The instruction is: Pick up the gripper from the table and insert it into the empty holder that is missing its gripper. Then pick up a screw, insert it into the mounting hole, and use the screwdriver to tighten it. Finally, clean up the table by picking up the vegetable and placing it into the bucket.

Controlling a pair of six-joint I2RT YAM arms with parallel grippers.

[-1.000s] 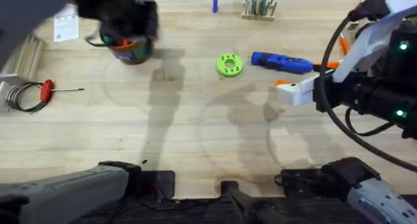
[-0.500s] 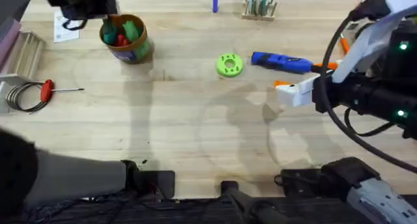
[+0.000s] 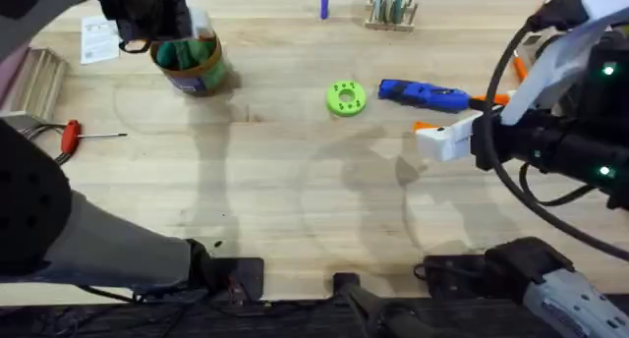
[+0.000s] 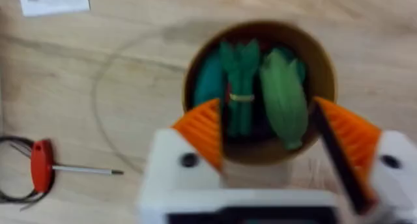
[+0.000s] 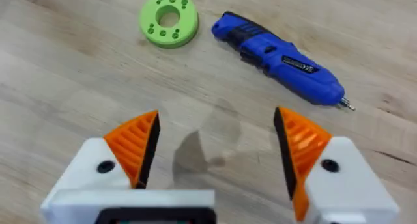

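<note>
At the far left edge of the table (image 3: pixel 295 181) lay a coil of black cable with a red-handled tool (image 3: pixel 71 136) beside it, and a white paper slip (image 3: pixel 98 38) sat near the back corner. Just right of the slip, the left gripper (image 4: pixel 270 142) hung directly over the bucket (image 3: pixel 194 65), its orange-padded fingers spread wide and holding nothing. In the left wrist view, the bucket held the dark green vegetable (image 4: pixel 240 87) standing between a teal toy and a lighter green one, with the gripper's pads straddling the rim from above, though contact could not be judged. Further right, near the table's middle, sat the lime-green disc (image 3: pixel 345 97), and just beside it the blue screwdriver (image 3: pixel 425 93) lay on its side. At the back edge stood the holder (image 3: pixel 391 9) with its upright slats. On the right, the right gripper (image 5: pixel 215 149) hovered above bare wood near the screwdriver, its fingers wide apart and empty.
</note>
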